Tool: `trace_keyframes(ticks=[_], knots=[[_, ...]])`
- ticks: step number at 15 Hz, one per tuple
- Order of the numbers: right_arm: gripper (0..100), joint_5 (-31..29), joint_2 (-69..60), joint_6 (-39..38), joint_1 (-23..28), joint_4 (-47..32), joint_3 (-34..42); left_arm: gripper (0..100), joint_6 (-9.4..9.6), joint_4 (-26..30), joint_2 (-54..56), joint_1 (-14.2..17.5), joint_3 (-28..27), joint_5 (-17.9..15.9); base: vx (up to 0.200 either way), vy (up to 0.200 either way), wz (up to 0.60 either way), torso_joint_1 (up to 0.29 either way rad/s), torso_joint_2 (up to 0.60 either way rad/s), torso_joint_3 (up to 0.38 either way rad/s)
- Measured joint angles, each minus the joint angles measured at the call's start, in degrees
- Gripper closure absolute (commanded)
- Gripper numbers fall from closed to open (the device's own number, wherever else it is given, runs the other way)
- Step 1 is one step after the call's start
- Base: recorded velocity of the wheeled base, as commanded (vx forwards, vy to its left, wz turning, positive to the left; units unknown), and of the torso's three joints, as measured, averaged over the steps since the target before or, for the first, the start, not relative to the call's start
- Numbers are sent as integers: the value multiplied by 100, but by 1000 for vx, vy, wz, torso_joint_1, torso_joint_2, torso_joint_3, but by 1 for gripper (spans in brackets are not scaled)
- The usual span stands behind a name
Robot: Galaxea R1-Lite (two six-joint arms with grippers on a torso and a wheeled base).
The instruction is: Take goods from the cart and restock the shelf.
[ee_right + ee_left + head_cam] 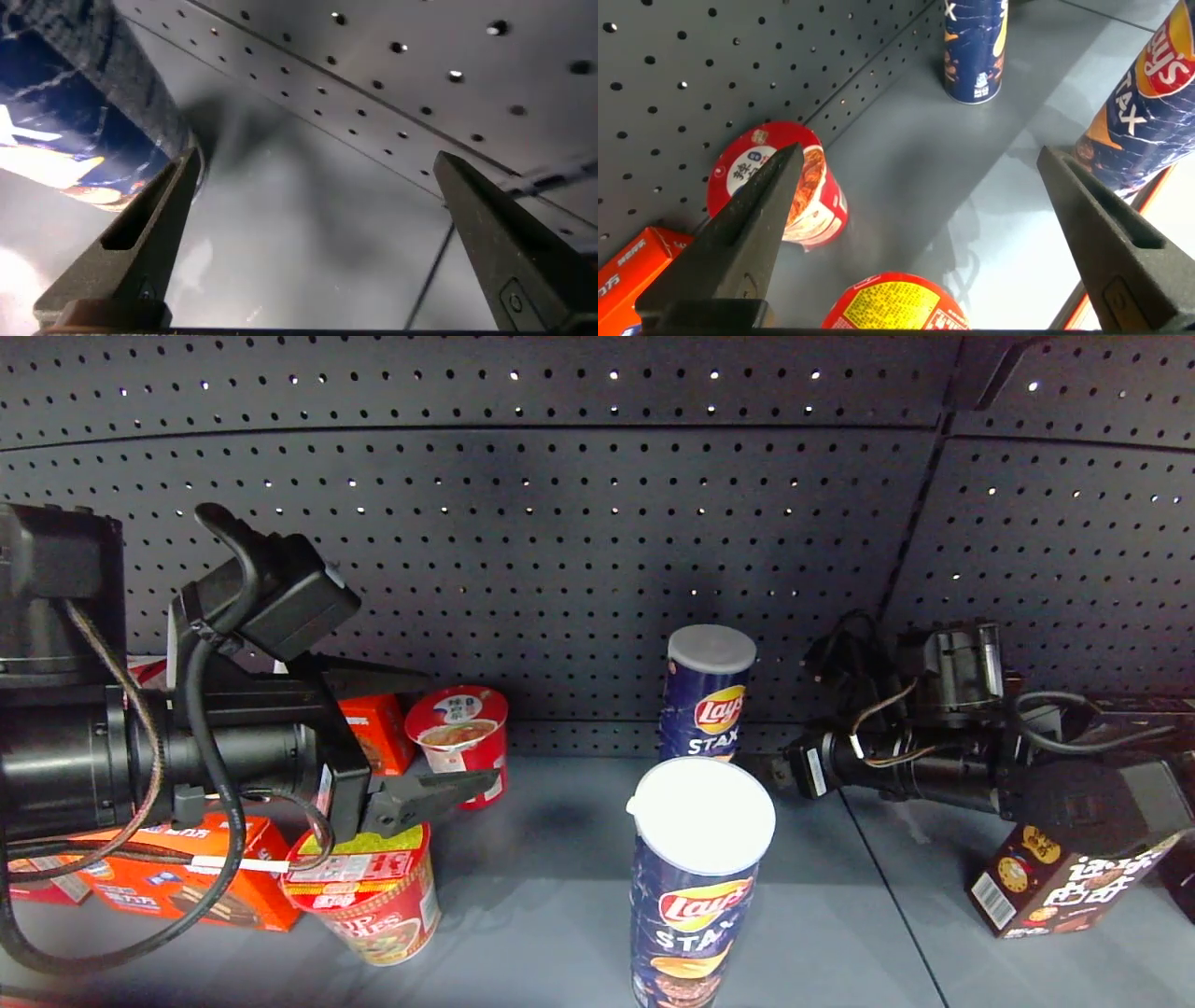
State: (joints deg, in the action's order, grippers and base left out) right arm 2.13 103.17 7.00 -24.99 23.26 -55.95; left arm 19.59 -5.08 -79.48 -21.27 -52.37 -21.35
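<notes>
Hovering over the shelf (560, 859), we hold both sets of jaws wide open and empty: left gripper (920, 159) above the front noodle cup (373, 896), right gripper (316, 161) just beside the rear chips can (707, 695). A careless sideways swing could topple that tall can, we judge.

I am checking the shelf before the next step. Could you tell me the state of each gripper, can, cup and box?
Left gripper: open, above the front noodle cup.
Right gripper: open, beside the rear chips can.
Front chips can: upright, lid on.
Rear chips can: upright, lid on.
Front noodle cup: lid sealed.
Rear noodle cup: lid sealed.
Front orange box: lying flat, closed.
Brown box: tilted, closed.
</notes>
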Motion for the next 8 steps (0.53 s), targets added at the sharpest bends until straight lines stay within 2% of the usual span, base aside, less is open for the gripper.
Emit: trace_keyframes(ticks=[8], knots=[[0,2,312,35,-232,-6,-305,0,0,0,21,0,0,-2,0,0,0,0,0,0]])
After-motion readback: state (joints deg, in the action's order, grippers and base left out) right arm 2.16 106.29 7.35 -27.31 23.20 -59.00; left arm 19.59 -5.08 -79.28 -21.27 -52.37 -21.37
